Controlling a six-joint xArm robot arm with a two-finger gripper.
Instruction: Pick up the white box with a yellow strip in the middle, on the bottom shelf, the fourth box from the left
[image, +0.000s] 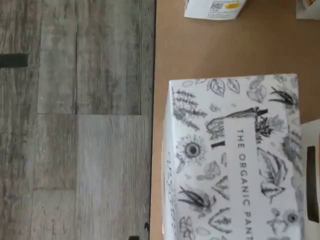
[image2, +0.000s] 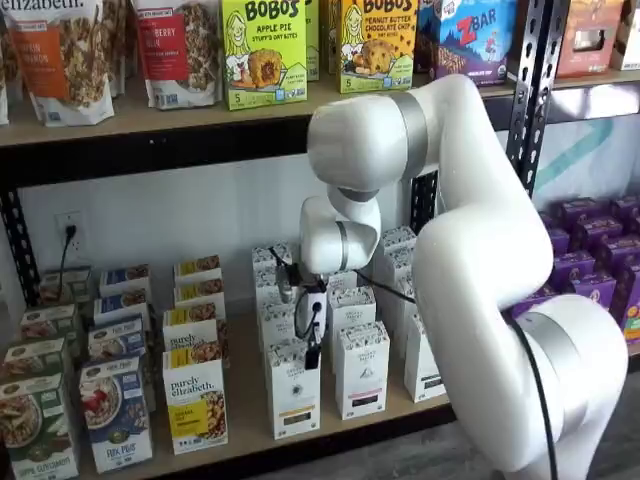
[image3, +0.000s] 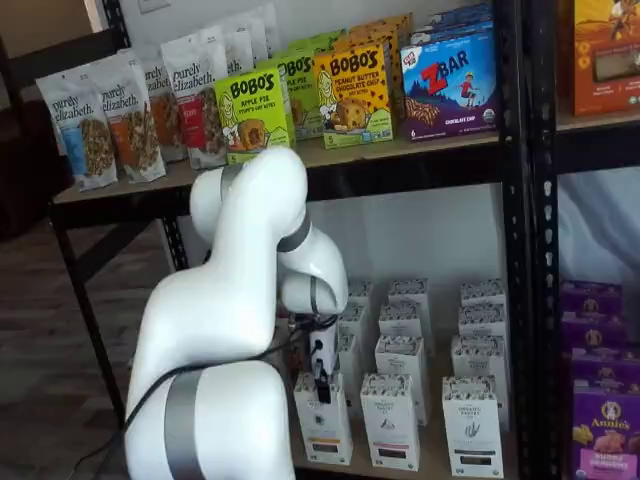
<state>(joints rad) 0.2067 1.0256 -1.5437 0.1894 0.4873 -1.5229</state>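
**Q:** While the wrist view looks straight down, what does it take in?

**A:** A white box top, printed with black botanical drawings, stands at the near edge of the bottom shelf, with grey plank flooring beyond that edge. No fingers appear here.

**Q:** And from the front?

**A:** In a shelf view, the white box stands in the front row of the tan bottom shelf, with a purely elizabeth box to its left. The boxes stand in rows, fronts outward, probably so labels can be read. The gripper hangs just above the box's top, likely lining up a grasp from above.

**Q:** The other front camera?

**A:** It shows the gripper at the top of the white box, over it, touching nothing I can make out.

**Q:** How is the hand set?

**A:** The black fingers look side-on, so no gap shows, but they are spread wide and empty.
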